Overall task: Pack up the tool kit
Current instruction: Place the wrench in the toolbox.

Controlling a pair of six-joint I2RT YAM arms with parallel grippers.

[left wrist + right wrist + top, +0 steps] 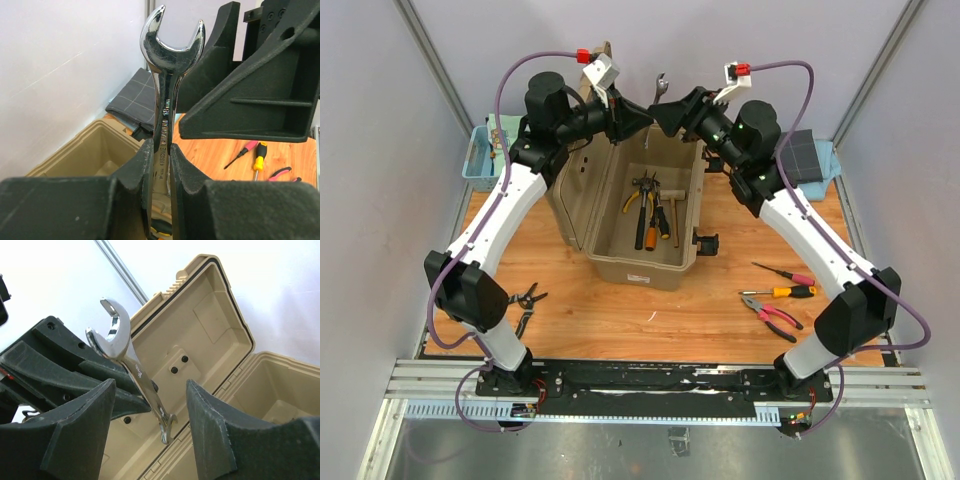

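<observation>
The tan toolbox (672,262) stands open mid-table, its lid (200,325) tipped back to the left. Pliers (638,195), a hammer (672,200) and an orange-handled screwdriver (650,228) lie inside. My left gripper (161,155) is shut on the shank of a chrome wrench (170,75), holding it upright above the box's far edge. My right gripper (150,385) faces it with its fingers apart, beside the wrench's upper shank, without touching it. From above, the wrench (661,88) pokes up between the two grippers.
Right of the box lie a red screwdriver (783,271), a yellow screwdriver (782,292) and red pliers (772,315). Black pliers (525,298) lie at the left. A blue basket (483,160) sits at the back left and a folded grey cloth (807,155) at the back right.
</observation>
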